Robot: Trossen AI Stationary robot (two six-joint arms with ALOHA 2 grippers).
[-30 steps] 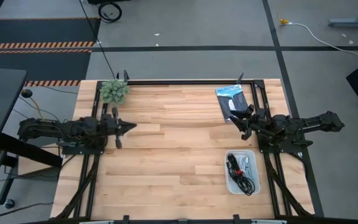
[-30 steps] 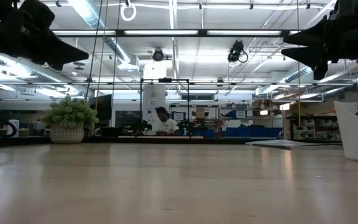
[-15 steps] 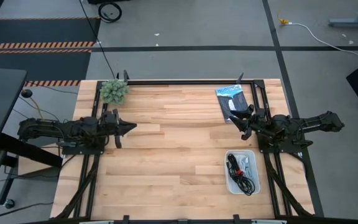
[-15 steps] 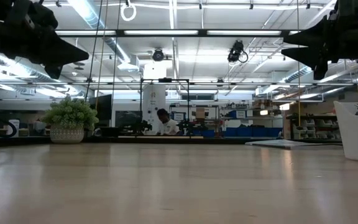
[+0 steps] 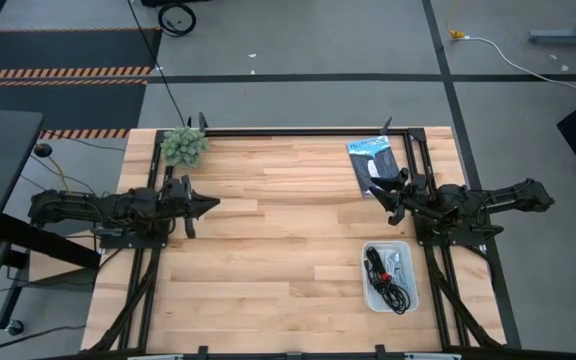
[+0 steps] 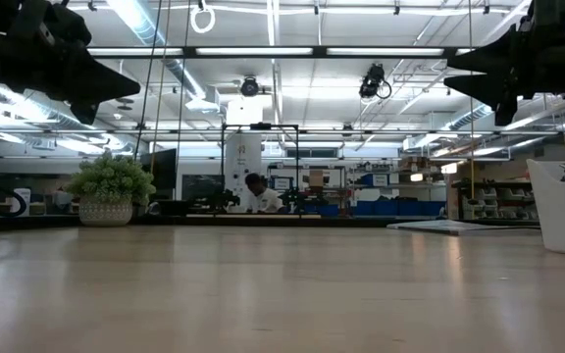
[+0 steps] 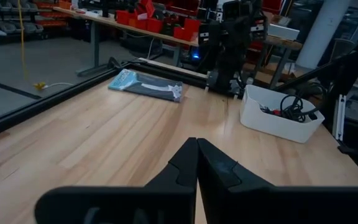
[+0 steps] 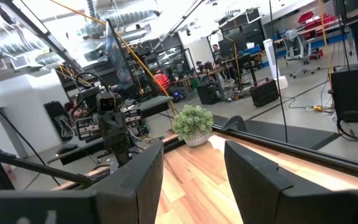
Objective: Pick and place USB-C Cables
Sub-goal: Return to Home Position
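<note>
Several coiled USB-C cables (image 5: 380, 270) lie in a white tray (image 5: 370, 296) at the right near side of the table; black ones show most plainly, and they also show in the left wrist view (image 7: 294, 106). My left gripper (image 5: 212, 205) is shut and empty, above the table's left side, pointing toward the right edge. My right gripper (image 5: 388, 195) is open and empty, above the right side just far of the tray, pointing toward the left edge. Its fingers frame the view in the right wrist picture (image 8: 194, 171).
A flat black-and-blue packet (image 5: 371, 160) lies at the far right. A fuzzy green plant ball in a pot (image 5: 184, 146) stands at the far left corner. The bare wooden tabletop (image 5: 278, 230) lies between the two arms. A dark frame rail (image 5: 288, 131) runs along the far edge.
My left gripper has turned a little about its own axis, staying where it was and staying shut.
</note>
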